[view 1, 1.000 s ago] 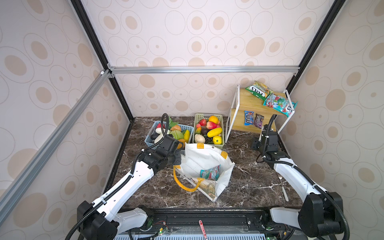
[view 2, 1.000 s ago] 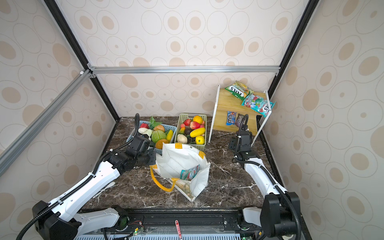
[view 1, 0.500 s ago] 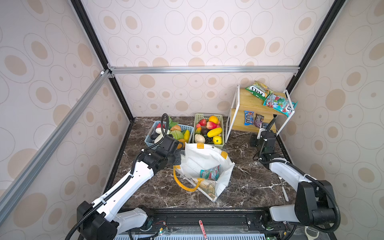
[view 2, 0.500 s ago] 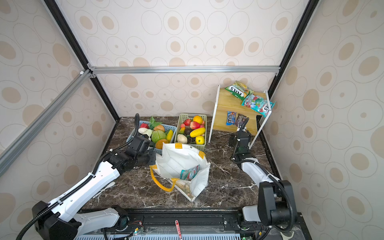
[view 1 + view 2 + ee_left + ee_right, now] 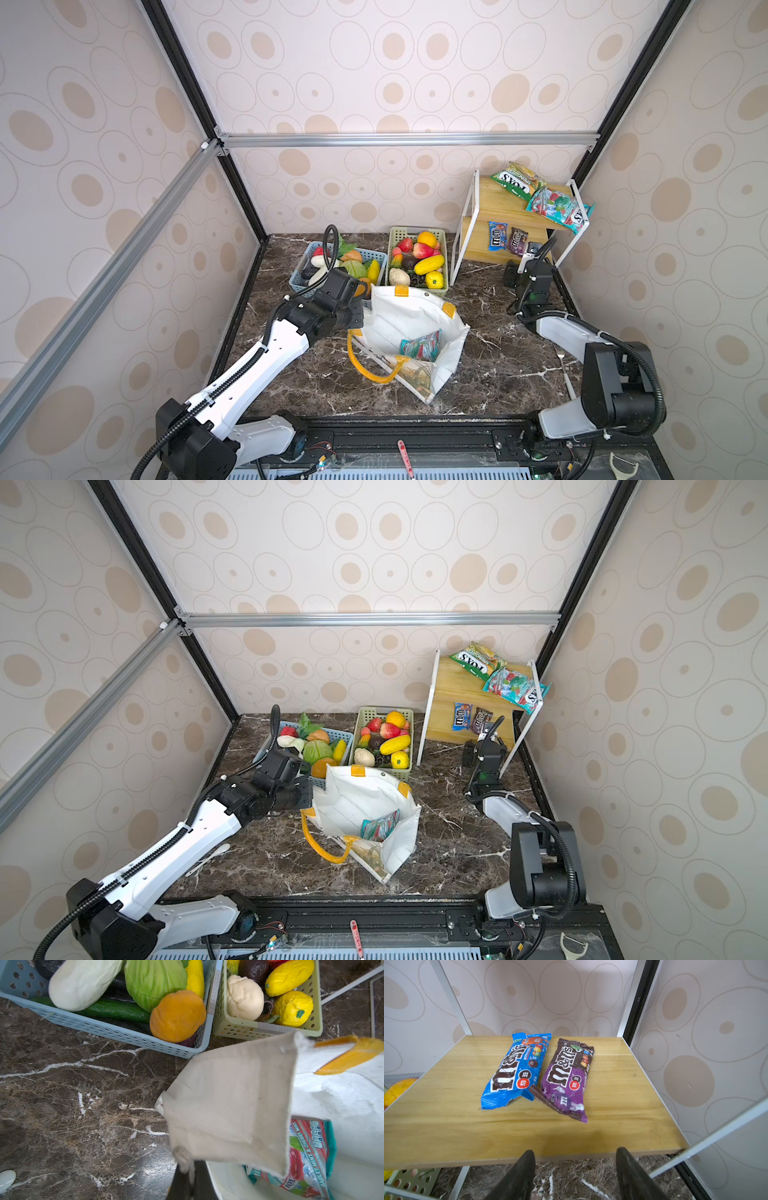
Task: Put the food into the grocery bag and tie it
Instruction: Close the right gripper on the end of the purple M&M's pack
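Reaching in low and level looks best, closing across a packet's narrow width. In a top view the left gripper (image 5: 360, 311) pinches the grocery bag (image 5: 415, 320) rim, mouth propped wide. From the left wrist, cloth sits clamped between its fingers (image 5: 202, 1186), a teal packet (image 5: 307, 1157) inside just beyond. From the right wrist, the right gripper (image 5: 575, 1150) gapes empty; the purple packet (image 5: 566, 1078) lies straight ahead of its fingers on the wooden shelf (image 5: 446, 1122), blue packet (image 5: 517, 1070) beside it

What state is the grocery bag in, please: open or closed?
Open: the left gripper pinches the rim of the grocery bag, and a teal snack packet shows inside.
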